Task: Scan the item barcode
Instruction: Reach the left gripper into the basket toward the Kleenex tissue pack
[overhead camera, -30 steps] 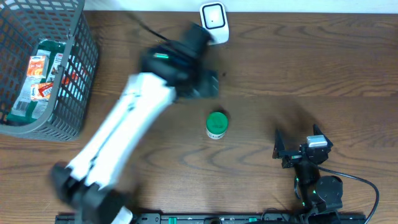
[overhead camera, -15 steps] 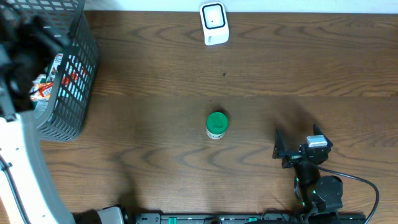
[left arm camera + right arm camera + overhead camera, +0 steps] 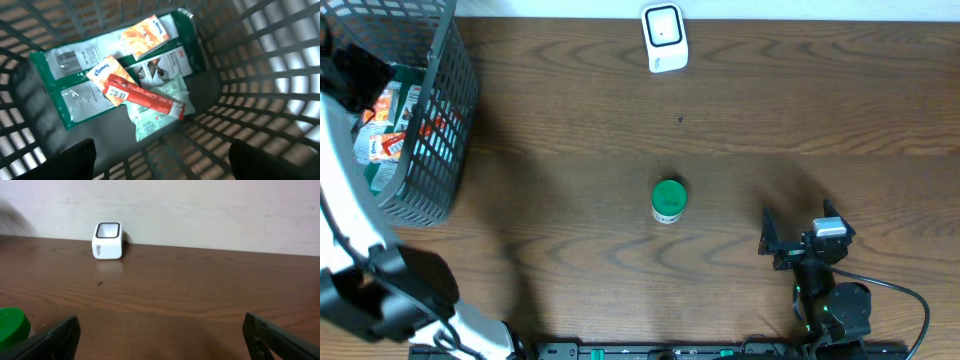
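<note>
The white barcode scanner [image 3: 663, 38] stands at the table's far edge; the right wrist view shows the scanner [image 3: 107, 240] upright. A small jar with a green lid [image 3: 668, 200] stands mid-table, apart from both grippers. My left gripper [image 3: 362, 78] hangs open over the grey basket [image 3: 440, 150]. Below the left gripper [image 3: 162, 167] lie green packets [image 3: 75, 60], an orange Kleenex pack [image 3: 106, 74], a red-orange box [image 3: 147, 101] and a pale green pouch [image 3: 159, 117]; nothing is between its fingers. My right gripper [image 3: 788, 243] rests open at the front right, empty.
The basket's mesh walls [image 3: 260, 75] rise on all sides round the left gripper. The left arm [image 3: 345, 230] runs along the table's left edge. The green lid [image 3: 12, 325] shows at the left edge of the right wrist view, with bare wood between the right gripper [image 3: 162, 340] and the scanner.
The left arm has swung from near the scanner at the table's middle back over to the basket at the left. The jar, scanner and right arm have not moved.
</note>
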### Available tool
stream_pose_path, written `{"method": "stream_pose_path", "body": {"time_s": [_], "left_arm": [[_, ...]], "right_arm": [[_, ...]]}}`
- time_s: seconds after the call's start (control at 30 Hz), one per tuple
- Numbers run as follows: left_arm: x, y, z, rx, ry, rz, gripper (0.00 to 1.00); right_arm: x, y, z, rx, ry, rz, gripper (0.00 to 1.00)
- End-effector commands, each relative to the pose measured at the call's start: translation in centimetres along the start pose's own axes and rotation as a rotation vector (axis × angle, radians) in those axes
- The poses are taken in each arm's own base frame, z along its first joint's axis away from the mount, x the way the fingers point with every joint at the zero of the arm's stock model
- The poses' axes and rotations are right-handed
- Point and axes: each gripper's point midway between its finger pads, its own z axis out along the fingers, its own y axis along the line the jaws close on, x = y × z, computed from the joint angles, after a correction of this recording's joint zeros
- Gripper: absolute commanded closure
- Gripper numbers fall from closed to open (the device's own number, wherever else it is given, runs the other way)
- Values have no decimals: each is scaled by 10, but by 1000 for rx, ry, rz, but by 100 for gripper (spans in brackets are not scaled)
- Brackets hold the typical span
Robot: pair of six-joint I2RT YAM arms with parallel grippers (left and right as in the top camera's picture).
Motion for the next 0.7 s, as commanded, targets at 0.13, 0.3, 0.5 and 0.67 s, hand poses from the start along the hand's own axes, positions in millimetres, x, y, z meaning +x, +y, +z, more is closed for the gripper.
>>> {"method": "stream_pose_path", "body": {"time_s": [0.13, 0.3, 0.5, 0.67], "left_arm": [[4, 15, 57, -107, 50, -122, 14], [17, 23, 98, -156, 113, -134, 7], [34, 33, 135, -206, 178, -144, 5], [46, 41, 156, -242, 215, -156, 5]], "right_arm": [[1, -3, 0, 14, 5, 17, 1], [1, -3, 0, 14, 4, 17, 1], [1, -3, 0, 14, 5, 17, 1], [1, -3, 0, 14, 4, 17, 1]]}}
